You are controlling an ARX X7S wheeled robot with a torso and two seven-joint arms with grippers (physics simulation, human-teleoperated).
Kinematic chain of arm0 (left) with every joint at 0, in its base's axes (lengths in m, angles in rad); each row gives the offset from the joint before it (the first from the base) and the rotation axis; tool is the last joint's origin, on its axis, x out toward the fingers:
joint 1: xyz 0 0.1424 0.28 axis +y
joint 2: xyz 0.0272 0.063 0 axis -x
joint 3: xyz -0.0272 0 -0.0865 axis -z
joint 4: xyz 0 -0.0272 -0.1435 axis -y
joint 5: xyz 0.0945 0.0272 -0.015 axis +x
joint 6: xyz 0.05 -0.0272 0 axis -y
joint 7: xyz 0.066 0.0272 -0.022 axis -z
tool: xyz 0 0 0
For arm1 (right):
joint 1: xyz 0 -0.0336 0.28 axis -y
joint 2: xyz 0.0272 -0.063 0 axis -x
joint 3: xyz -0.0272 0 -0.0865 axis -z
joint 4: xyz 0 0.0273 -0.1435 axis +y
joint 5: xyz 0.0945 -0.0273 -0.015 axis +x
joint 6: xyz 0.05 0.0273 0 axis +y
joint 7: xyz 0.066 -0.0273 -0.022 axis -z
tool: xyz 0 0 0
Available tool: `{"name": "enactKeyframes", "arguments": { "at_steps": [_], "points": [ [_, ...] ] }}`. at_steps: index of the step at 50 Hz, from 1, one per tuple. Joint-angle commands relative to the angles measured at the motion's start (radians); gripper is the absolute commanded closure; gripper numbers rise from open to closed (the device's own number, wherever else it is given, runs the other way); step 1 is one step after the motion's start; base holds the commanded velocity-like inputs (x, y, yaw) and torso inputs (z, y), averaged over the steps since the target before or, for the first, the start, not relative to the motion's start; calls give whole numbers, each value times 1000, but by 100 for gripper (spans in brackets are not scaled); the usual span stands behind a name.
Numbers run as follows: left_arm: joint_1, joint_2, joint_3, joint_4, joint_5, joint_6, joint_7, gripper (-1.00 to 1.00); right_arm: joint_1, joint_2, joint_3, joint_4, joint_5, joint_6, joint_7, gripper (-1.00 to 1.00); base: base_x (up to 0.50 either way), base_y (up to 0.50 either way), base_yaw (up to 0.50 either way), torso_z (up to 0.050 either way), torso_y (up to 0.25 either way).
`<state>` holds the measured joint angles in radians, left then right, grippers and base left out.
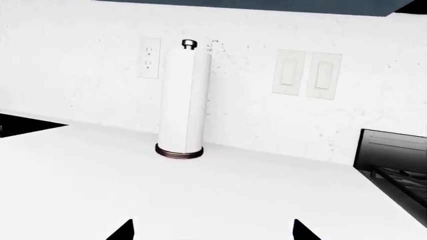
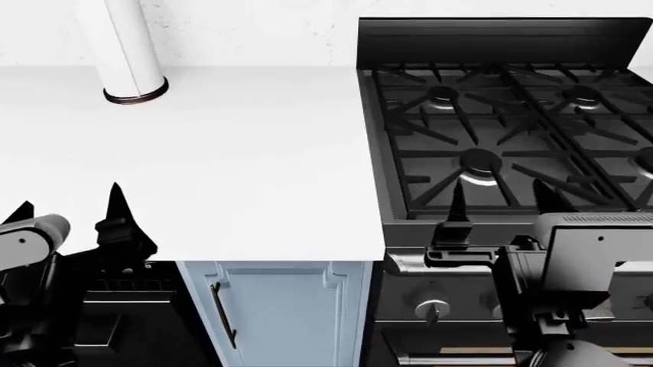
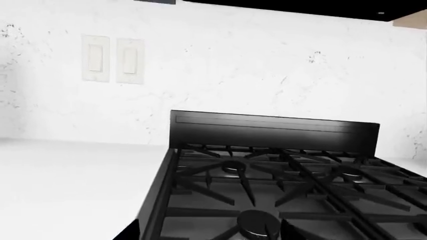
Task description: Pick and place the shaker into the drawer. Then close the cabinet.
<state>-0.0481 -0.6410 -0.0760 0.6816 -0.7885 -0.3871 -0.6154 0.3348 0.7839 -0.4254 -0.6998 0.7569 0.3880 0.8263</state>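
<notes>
No shaker shows in any view, and the drawer is out of view too. My left gripper [image 2: 69, 205] hovers open over the front left of the white counter [image 2: 255, 168], nothing between its fingers. In the left wrist view the left gripper [image 1: 211, 231] shows only two dark fingertips [image 1: 125, 229] set wide apart above bare counter. My right gripper [image 2: 502, 200] is open over the front edge of the black stove [image 2: 510, 122]. In the right wrist view the right gripper [image 3: 210, 232] sits over the stove's left burners, empty.
A paper towel roll on a dark-based holder [image 2: 131, 53] stands at the counter's back left [image 1: 181, 100]. A pale blue cabinet door [image 2: 286, 306] with a dark handle [image 2: 217, 313] sits below the counter. Stove knobs [image 2: 433, 310] face front. Wall switches [image 1: 307, 74] and an outlet [image 1: 149, 57] are behind.
</notes>
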Motion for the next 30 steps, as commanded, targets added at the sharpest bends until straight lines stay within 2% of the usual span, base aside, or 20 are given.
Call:
{"name": "enactKeyframes", "arguments": {
  "at_steps": [1, 16, 30],
  "points": [
    [-25, -23, -17, 30, -30, -22, -21, -100, 65, 15, 9, -42, 44, 64, 23, -100, 0, 0, 0, 0, 0],
    [-124, -69, -42, 75, -112, -85, -78, -100, 155, 24, 18, -69, 103, 143, 49, -100, 0, 0, 0, 0, 0],
    [-275, -139, -71, 122, -237, -165, -160, -100, 287, 51, 42, -113, 199, 250, 93, -100, 0, 0, 0, 0, 0]
  ]
}}
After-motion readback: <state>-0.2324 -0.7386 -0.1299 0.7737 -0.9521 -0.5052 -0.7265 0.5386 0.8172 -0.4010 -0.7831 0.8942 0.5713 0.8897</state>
